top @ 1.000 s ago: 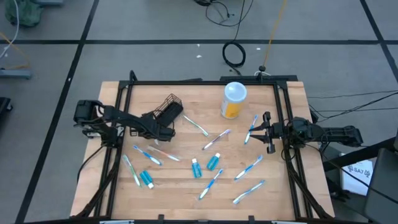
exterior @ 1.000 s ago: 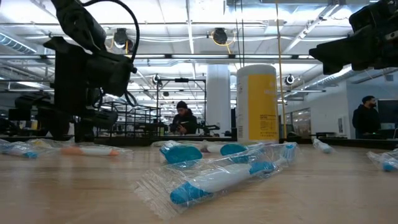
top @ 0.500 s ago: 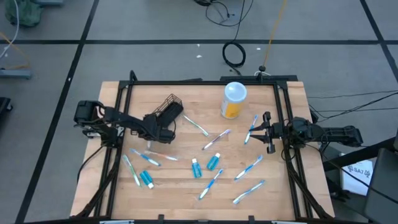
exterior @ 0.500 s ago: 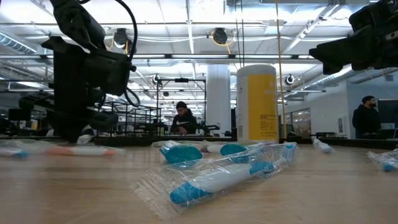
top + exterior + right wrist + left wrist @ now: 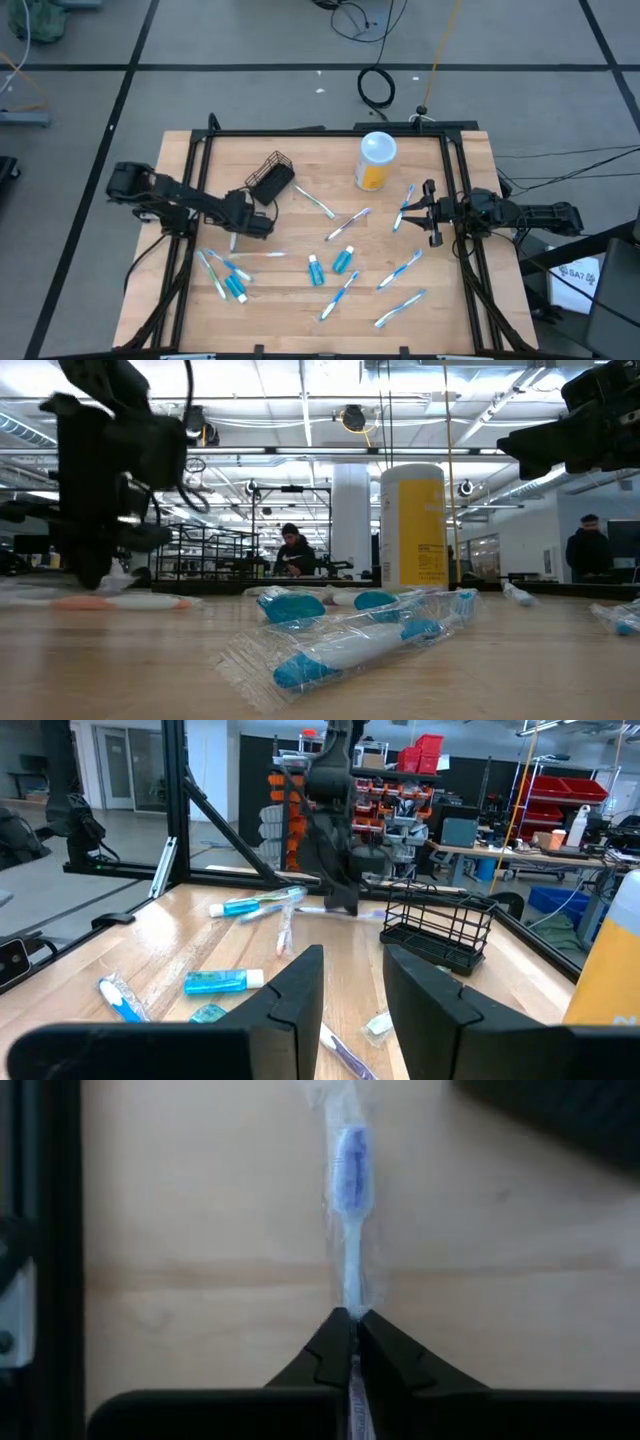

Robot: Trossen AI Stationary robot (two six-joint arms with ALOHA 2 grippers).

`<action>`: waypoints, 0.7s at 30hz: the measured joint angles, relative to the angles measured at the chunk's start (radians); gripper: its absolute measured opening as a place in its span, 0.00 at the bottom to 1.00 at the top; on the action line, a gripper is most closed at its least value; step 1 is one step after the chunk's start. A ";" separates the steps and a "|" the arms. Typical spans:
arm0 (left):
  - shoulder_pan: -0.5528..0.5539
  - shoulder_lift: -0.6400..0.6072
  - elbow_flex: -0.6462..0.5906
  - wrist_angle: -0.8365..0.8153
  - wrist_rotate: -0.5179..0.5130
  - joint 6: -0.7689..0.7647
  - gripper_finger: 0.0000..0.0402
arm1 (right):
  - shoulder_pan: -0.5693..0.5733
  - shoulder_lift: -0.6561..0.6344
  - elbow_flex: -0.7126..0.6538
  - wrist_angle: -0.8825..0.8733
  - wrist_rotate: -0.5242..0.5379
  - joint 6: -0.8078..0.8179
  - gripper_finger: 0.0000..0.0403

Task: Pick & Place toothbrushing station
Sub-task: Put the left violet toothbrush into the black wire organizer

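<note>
We see the left gripper [image 5: 352,1318] closed on a wrapped toothbrush [image 5: 350,1190]: in the left wrist view its two dark fingers [image 5: 325,1348] meet on the white handle, and the blue bristled head points away from them over bare wood. From above, that gripper [image 5: 238,232] sits low over the left part of the desk [image 5: 300,300], just in front of the black wire basket [image 5: 271,176], which stands upright and apart from the fingers. We cannot tell from the frames whether the brush is off the wood or still lying on it.

The right gripper [image 5: 430,212] waits at the right edge of the desk, beside a toothbrush [image 5: 405,206]; in its wrist view its fingers [image 5: 295,992] stand partly apart with nothing between them.

The other wrapped toothbrushes are scattered flat across the desk, several near the front right [image 5: 400,306] and a few at the front left [image 5: 212,274]. Teal tubes lie among them, two near the middle [image 5: 343,260] and one at the front left [image 5: 236,287]. A yellow canister with a white lid [image 5: 376,160] stands upright toward the back. In the low view a person [image 5: 292,550] sits far behind the desk.
</note>
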 joint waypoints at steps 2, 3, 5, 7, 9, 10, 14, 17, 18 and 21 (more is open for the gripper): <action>-0.033 -0.059 0.000 -0.010 -0.057 -0.023 0.01 | 0.000 0.000 0.000 0.000 0.000 0.000 0.24; -0.051 -0.091 0.000 -0.010 -0.090 -0.034 0.01 | 0.000 0.000 0.000 0.000 0.000 0.000 0.24; -0.083 -0.155 0.001 -0.010 -0.148 -0.046 0.02 | 0.000 0.000 0.000 0.000 0.000 0.000 0.24; -0.116 -0.208 0.001 -0.011 -0.205 -0.048 0.02 | 0.000 0.000 0.000 0.000 0.000 0.000 0.24; -0.151 -0.253 0.001 -0.007 -0.269 -0.037 0.01 | 0.000 0.000 0.000 0.000 0.000 0.000 0.24; -0.169 -0.273 0.001 -0.003 -0.302 -0.034 0.01 | 0.000 0.000 0.000 0.000 0.000 0.000 0.24; -0.249 -0.333 0.002 0.045 -0.447 -0.016 0.01 | 0.000 0.000 0.000 0.000 0.000 0.000 0.24; -0.292 -0.369 0.002 0.112 -0.542 0.052 0.01 | 0.000 0.000 0.000 0.000 0.000 0.000 0.24; -0.302 -0.378 0.002 0.142 -0.574 0.082 0.01 | 0.000 0.000 0.000 0.000 0.000 0.000 0.24; -0.324 -0.396 0.002 0.258 -0.662 0.215 0.01 | 0.000 0.000 0.000 0.000 0.000 0.000 0.24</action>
